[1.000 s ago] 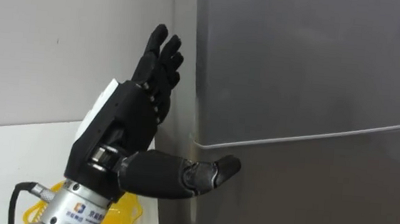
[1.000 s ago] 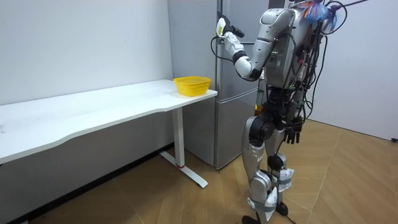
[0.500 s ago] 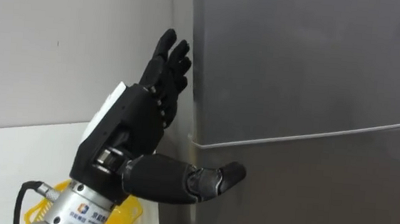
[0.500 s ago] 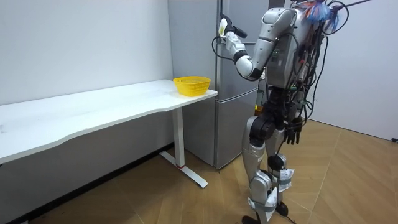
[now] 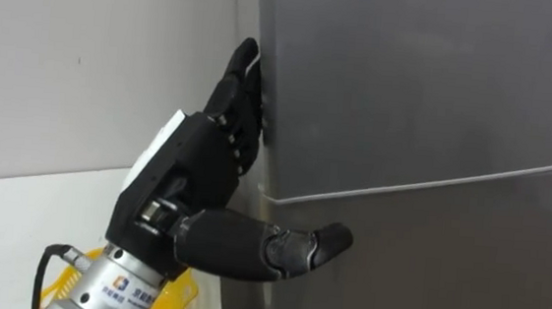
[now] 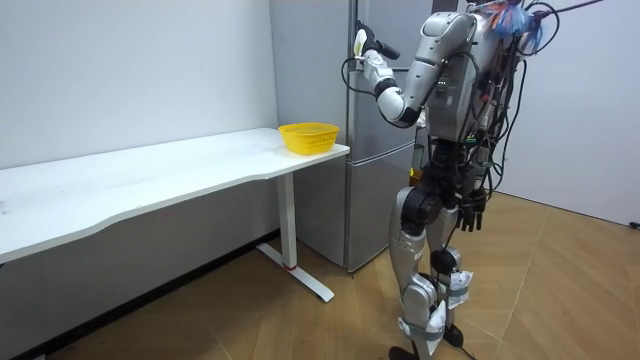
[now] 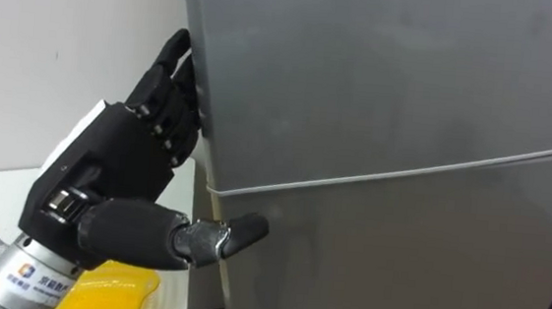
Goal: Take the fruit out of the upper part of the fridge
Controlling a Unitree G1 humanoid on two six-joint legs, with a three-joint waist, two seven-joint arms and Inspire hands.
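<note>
Left eye view: a tall grey metal fridge (image 5: 419, 215) takes up everything from 12 to 5 o'clock. Its upper door (image 5: 430, 78) is closed above a thin pale seam (image 5: 451, 183) that parts it from the lower door (image 5: 443, 286). The black left hand (image 5: 190, 182) rises from 7 o'clock, its fingers (image 5: 242, 83) straight, laid along the upper door's left edge and holding nothing. The thumb (image 5: 326, 240) points toward 3 o'clock in front of the lower door, just under the seam. A plain white wall (image 5: 86, 61) stands at 10 o'clock and a white tabletop (image 5: 14, 223) at 8 o'clock. A shallow yellow basket (image 5: 185, 288) shows beneath the wrist.

Right eye view: the fingertips meet the door's edge at 11 o'clock; whether they pass behind it cannot be told.

Room view: the robot stands upright on a light wooden floor (image 6: 560, 300), facing the fridge, with its left arm raised to the upper door at 12 o'clock. The right hand (image 6: 470, 213) hangs beside the hip at 3 o'clock, too small to tell whether it is open or closed. The basket sits on the tabletop's end nearest the fridge.
</note>
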